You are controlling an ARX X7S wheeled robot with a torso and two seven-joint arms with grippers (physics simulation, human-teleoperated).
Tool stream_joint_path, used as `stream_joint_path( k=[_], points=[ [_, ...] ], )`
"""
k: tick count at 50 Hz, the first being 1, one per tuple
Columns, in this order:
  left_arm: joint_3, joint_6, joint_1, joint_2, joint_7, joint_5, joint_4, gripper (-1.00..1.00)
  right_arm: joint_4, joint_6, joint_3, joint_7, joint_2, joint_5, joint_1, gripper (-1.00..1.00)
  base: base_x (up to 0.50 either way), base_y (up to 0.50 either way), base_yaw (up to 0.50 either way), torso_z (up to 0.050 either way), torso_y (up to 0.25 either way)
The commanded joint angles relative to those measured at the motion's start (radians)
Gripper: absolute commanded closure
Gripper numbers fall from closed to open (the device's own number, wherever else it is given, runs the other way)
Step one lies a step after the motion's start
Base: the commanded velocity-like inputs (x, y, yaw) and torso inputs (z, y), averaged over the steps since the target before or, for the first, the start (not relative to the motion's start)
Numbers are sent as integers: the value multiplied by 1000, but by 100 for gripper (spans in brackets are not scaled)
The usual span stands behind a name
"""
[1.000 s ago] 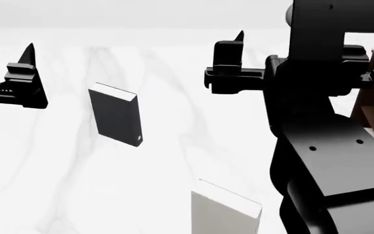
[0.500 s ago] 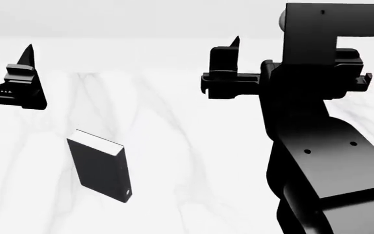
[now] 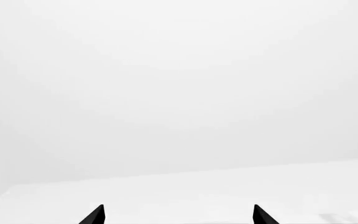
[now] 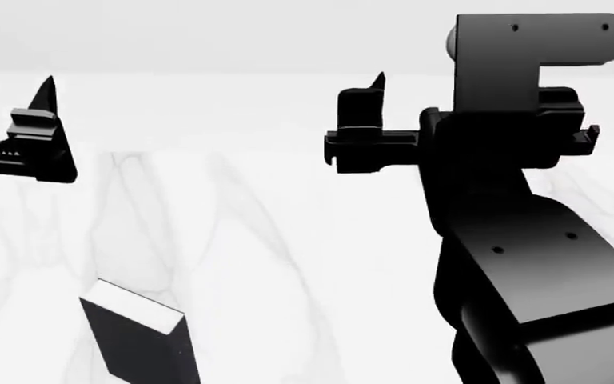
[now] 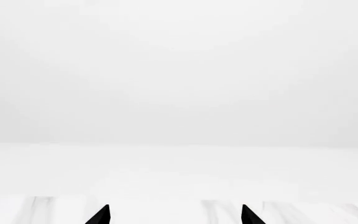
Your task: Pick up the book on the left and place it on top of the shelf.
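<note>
In the head view the black book (image 4: 137,336) now lies at the lower left corner of the picture, partly cut off by the edge. One second ago it was higher and more central, and a pale book and the brown shelf edge were also visible; both are gone from view now. I judge that the camera has tilted up or turned, not that the book moved on the marble table (image 4: 285,240). So you are losing sight of the target and of the shelf.

Your left gripper (image 3: 177,215) has its jaws wide apart and empty. The right gripper (image 5: 175,215) is the same, wide and empty. Both hang above the table, well apart from the book.

No container or shelf compartment is visible now.
</note>
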State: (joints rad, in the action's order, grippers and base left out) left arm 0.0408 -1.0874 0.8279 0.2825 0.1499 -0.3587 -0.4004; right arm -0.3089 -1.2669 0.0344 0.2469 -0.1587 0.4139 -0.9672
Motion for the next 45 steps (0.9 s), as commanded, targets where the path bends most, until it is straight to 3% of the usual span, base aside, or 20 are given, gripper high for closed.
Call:
stream_joint_path(
  k=[1,2,3,5,6,45],
  points=[
    [-1,1,-3,9,-1,-6,1,-100,155,76,190,-156,-137,85,-173,-100,0,0,0,0,0],
    [-2,-1,-3,9,-1,-7,1,-100,305,83,330,-306,-48,-65,-123,-100,0,0,0,0,0],
    [-3,-3,0,9,-1,-8,1,-100,312,67,342,-456,-52,-215,-129,-100,0,0,0,0,0],
    [-6,-3,-1,9,0,-10,0,-100,327,73,346,-756,-46,-219,-131,-100,0,0,0,0,0],
    [-6,-4,0,9,1,-10,0,-100,334,76,352,-793,-45,-224,-133,-100,0,0,0,0,0],
    [-3,-4,-2,17,12,-25,2,-100,330,86,397,-819,-4,-172,-116,-100,0,0,0,0,0]
  ],
)
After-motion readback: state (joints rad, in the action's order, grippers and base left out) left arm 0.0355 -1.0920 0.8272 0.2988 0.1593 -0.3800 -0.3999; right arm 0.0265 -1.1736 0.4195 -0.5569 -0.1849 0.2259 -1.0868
